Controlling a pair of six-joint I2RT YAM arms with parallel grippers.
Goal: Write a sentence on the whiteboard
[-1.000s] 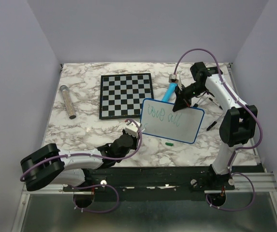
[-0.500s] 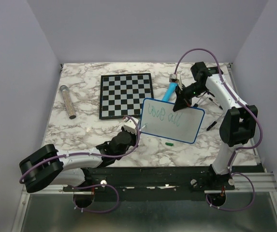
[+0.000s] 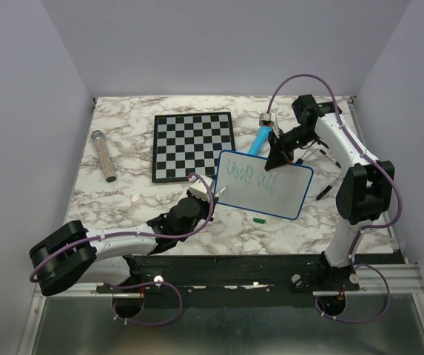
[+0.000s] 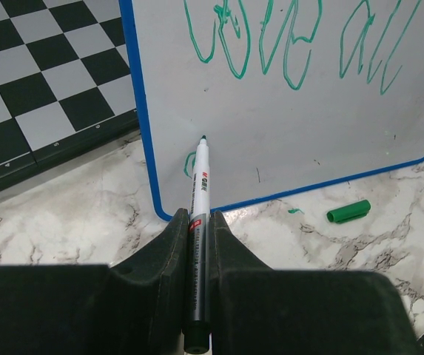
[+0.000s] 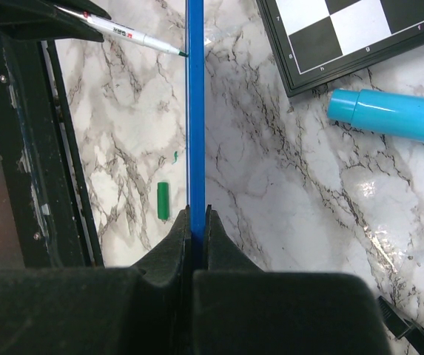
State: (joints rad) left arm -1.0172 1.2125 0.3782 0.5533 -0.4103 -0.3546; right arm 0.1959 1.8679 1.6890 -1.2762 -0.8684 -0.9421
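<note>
Grey cylinder (image 3: 103, 155) lay near tabletop's left edge. Checkered board (image 3: 193, 146) lay flat toward far edge. Left gripper (image 4: 200, 229) had fingers narrow, pinched on green marker (image 4: 199, 185), tip at whiteboard (image 4: 285, 133) face by its lower left corner. Whiteboard stood tilted right of tabletop's centre, green sentence (image 4: 293, 44) across its upper part. Green cap (image 4: 348, 211) lay on tabletop just beside its lower rim. Right gripper (image 5: 197, 222) was clamped tight on whiteboard's upper rim.

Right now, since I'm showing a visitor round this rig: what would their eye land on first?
The whiteboard, mid-table, with green writing, "love all", across its top, its far edge clamped in the right gripper. The left gripper holds a marker with its tip at the board's near left corner. Behind lies a checkered board.
</note>
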